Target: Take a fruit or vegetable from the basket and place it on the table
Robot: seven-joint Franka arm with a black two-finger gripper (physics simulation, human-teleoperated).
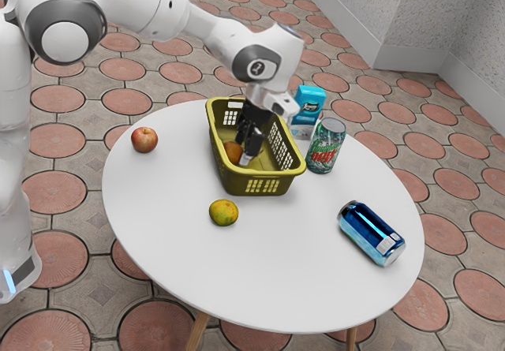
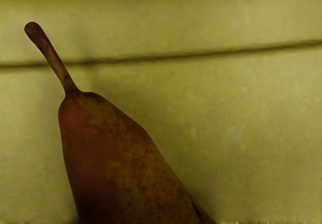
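Have the black gripper (image 1: 245, 155) low inside the olive-yellow basket (image 1: 237, 181), close beside the pear (image 1: 232, 152). In the exterior view, find the pear just to the view's left of the gripper's lower end, down in the basket and partly hidden by the near rim. From the wrist view, read the long axis: stem (image 2: 55, 65) pointing out away from the hand, body widening back toward and under it, with the slim neck farther out than the broad part. Cannot tell how far open the gripper is, nor whether holding the pear or merely standing against it. Judge this as the grasping step, with the lift and the placing still to do. Need to close across the body rather than along the stem line, squarely over the broad part; risk a slip on the tapering neck otherwise. Then lift straight up past the rim, without knocking the wall, and lower onto the white table (image 1: 300, 288), perhaps between the mandarin (image 1: 223, 212) and the blue can (image 1: 371, 233).
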